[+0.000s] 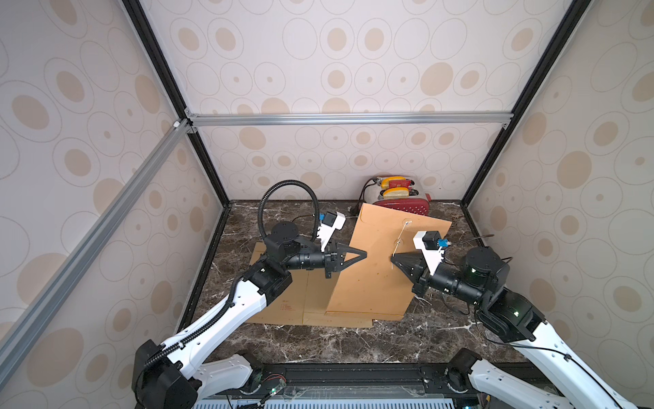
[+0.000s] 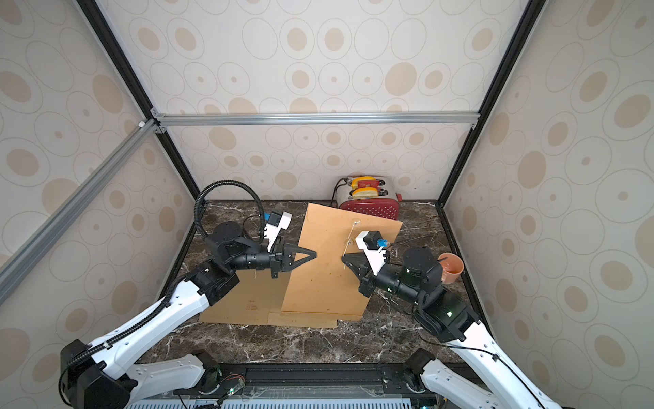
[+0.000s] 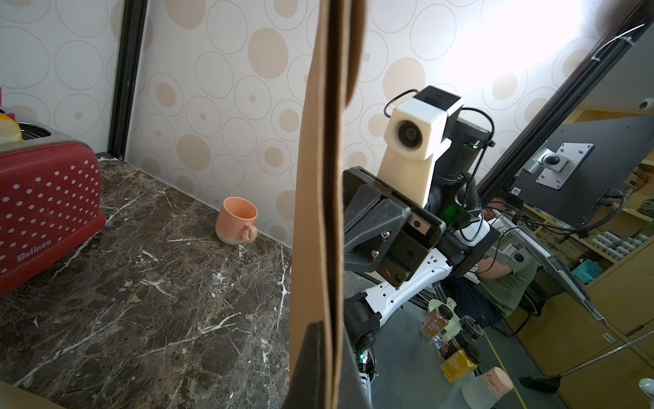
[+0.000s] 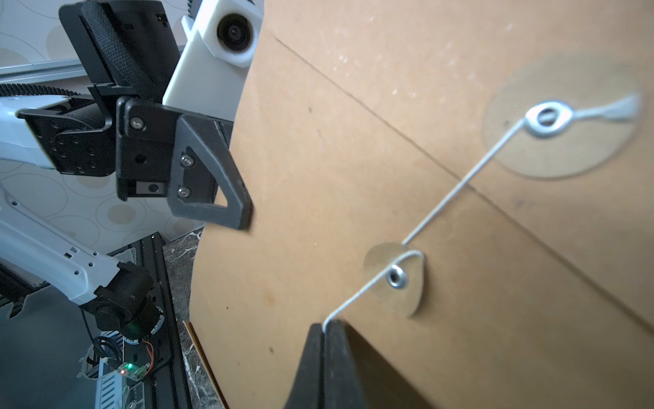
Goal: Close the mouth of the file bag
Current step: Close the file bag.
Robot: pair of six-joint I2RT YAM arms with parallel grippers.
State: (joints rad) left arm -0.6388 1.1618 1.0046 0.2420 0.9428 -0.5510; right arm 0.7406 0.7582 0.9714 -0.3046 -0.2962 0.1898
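Count, left to right: 1 flat brown sheet (image 1: pixel 283 304), 1 file bag (image 1: pixel 375 279) held up in the air at centre with its lower edge above that sheet, 1 red toaster (image 1: pixel 403 206) behind it with 2 yellow slices (image 1: pixel 393 182), 1 orange mug (image 2: pixel 450 267) at right. On the bag's face: 2 round discs, upper disc (image 4: pixel 562 148) and lower disc (image 4: pixel 407 297), and 1 white string (image 4: pixel 442 209) running from upper past lower.

Mug seen in a top view and the left wrist view. Discs sharp in the right wrist view alone.

Left pincer (image 1: pixel 362 253): closed tight on the bag's left edge. Right pincer (image 1: pixel 393 258): closed tight on the string's free end, just beside the lower disc.
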